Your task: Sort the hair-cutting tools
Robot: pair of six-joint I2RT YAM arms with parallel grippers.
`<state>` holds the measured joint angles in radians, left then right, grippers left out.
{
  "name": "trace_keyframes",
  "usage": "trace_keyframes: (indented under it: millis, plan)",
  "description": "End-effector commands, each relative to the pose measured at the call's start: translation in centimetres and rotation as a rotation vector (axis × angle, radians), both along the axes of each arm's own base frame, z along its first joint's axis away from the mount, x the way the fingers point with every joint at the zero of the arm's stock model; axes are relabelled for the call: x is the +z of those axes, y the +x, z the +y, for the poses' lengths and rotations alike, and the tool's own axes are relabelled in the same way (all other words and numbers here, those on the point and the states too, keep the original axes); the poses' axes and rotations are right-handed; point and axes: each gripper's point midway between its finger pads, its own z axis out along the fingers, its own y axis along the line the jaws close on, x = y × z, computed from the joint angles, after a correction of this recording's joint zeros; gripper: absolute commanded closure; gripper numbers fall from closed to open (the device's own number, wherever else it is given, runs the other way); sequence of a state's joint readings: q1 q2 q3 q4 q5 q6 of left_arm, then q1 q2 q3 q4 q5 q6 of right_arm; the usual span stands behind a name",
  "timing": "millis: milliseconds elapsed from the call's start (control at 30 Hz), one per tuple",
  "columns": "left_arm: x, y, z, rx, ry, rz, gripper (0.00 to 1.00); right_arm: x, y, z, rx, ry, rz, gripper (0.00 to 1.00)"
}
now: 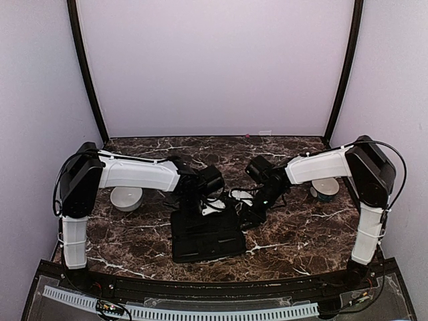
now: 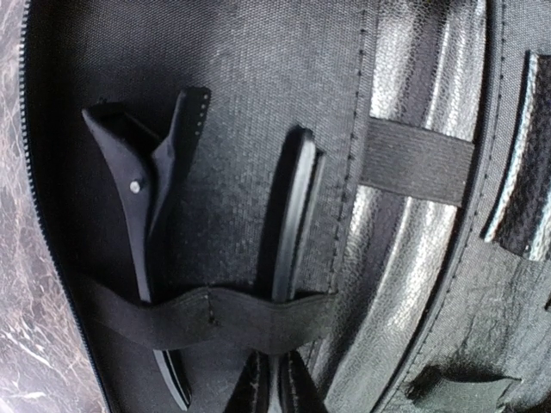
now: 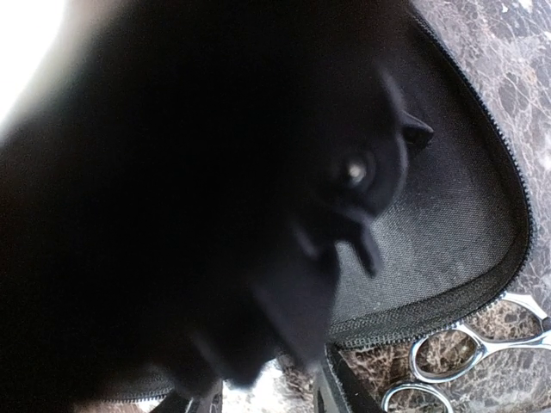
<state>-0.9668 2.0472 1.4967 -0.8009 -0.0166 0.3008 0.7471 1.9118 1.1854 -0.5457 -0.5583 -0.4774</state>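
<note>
The black fabric case (image 1: 207, 244) lies open on the marble table between the arms. In the left wrist view a slim dark comb-like piece (image 2: 294, 215) and a black hair clip (image 2: 138, 206) sit under an elastic band (image 2: 207, 317) inside the case. My left gripper (image 2: 275, 391) (image 1: 204, 199) is closed on the lower end of the slim piece. Silver scissors (image 3: 456, 361) (image 1: 241, 196) lie on the table just off the case's edge. My right gripper (image 3: 267, 391) (image 1: 251, 215) hovers at the case's right edge with its fingers apart. A dark blurred mass hides most of that view.
A white bowl (image 1: 127, 197) stands at the left and another white bowl (image 1: 326, 189) at the right. The case has more empty elastic loops (image 2: 417, 159) and shiny pockets. White walls close in the table at the back and sides.
</note>
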Motion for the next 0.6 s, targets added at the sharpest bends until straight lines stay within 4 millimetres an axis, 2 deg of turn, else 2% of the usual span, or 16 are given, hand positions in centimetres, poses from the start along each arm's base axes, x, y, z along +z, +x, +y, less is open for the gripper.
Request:
trace_keyframes:
  millis: [0, 133, 200, 300, 333, 467, 567]
  plan:
    - [0.5, 1.8, -3.0, 0.024, -0.135, -0.077, 0.91, -0.1, -0.2, 0.7, 0.017, 0.009, 0.013, 0.64]
    - [1.9, 1.9, -3.4, 0.035, -0.172, -0.090, 0.82, 0.2, -0.1, 0.7, 0.010, 0.005, 0.007, 0.64]
    - [3.1, 2.0, -3.2, 0.041, -0.184, -0.108, 0.75, 1.3, 0.0, 0.9, 0.006, 0.019, 0.007, 0.64]
    - [5.3, 1.8, -2.9, 0.045, -0.208, -0.128, 0.51, 3.8, 0.7, 0.9, -0.011, 0.042, -0.028, 0.63]
    - [6.2, 1.8, -2.7, 0.047, -0.212, -0.134, 0.45, 5.1, 1.0, 0.8, -0.020, 0.056, -0.048, 0.63]
    - [10.8, 2.2, -1.4, 0.069, -0.226, -0.213, 0.41, 8.2, 3.3, -1.2, -0.085, 0.052, -0.135, 0.61]
    - [14.9, 3.4, -0.8, 0.078, -0.272, -0.340, 0.39, 8.9, 4.8, -3.5, -0.139, -0.011, -0.218, 0.60]
